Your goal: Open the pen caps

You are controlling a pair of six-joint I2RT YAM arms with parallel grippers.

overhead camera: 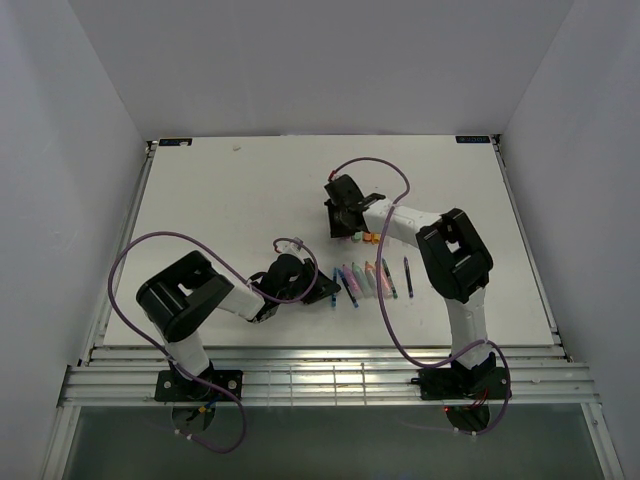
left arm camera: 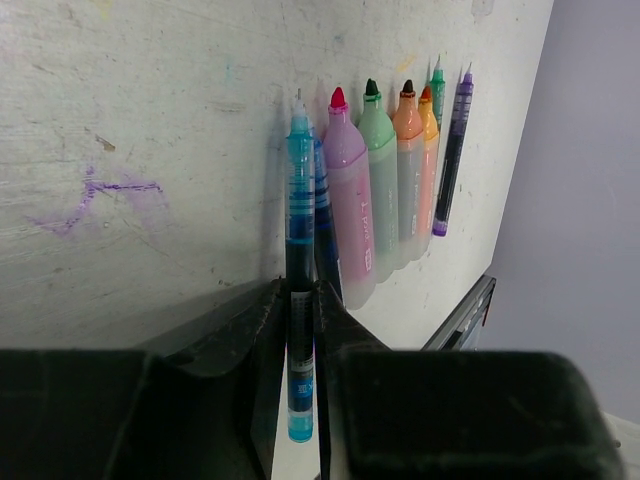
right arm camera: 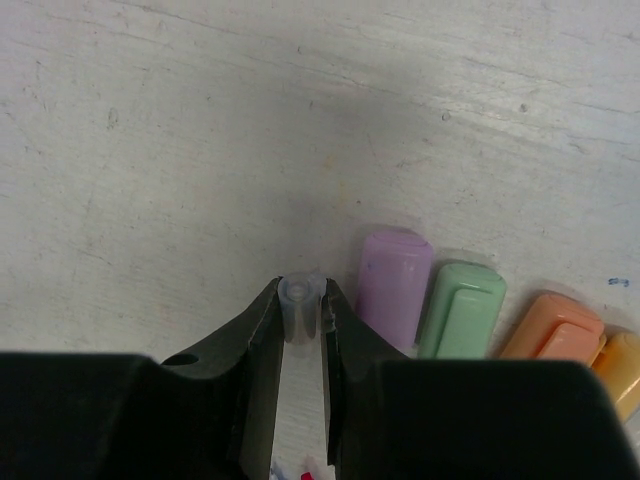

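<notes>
Right gripper: jaws drawn nearly closed, and a small translucent cap is pinched between the tips. A purple cap, mint cap, orange cap and yellow cap are laid side by side just beside it on the table.

Left gripper: jaws narrowly parted astride the uncapped slim blue pen. Actual grip cannot be told. The pen is laid beside the row of uncapped markers.

We see our left tool by the pens, our right tool near loose caps on the desk.
</notes>
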